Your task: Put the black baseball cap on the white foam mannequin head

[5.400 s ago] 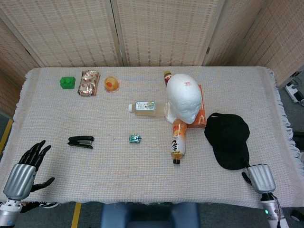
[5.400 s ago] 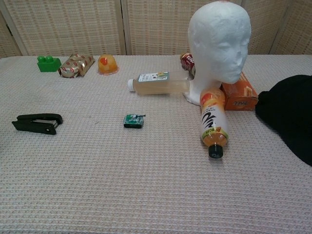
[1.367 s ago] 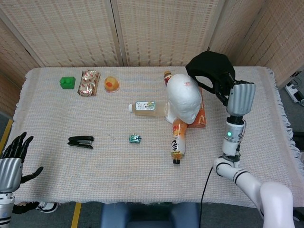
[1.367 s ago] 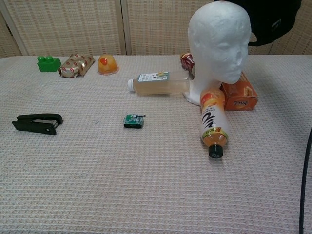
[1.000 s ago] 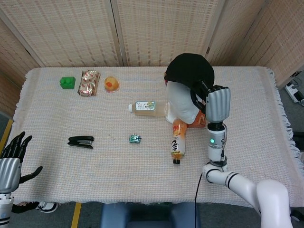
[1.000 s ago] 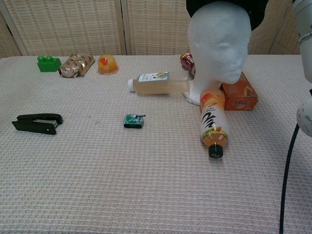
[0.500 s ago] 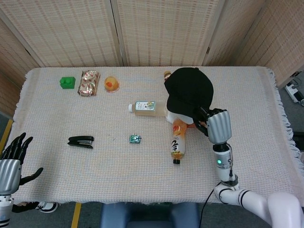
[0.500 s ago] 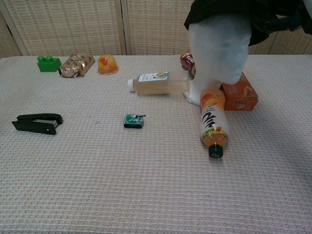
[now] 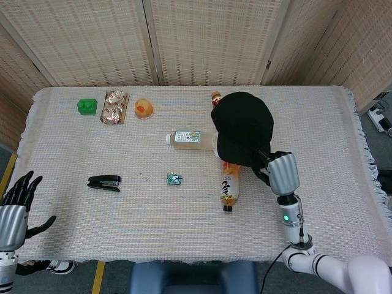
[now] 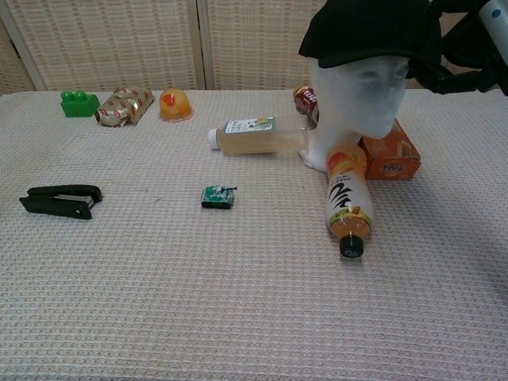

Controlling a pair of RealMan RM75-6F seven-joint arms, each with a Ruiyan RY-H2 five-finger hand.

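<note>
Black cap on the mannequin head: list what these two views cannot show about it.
- Right hand grip: chest view cuts the hand at the frame edge; in the head view the black cap hides its fingertips.
- Mannequin head: head view, fully under the cap.
- Cap's back: chest view, faces away.

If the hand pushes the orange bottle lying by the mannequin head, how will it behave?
The orange bottle lies on its side, so it would probably roll sideways. Its bottom end touches the foam head's base, which may block it. It looks full, so likely rather heavy.
</note>
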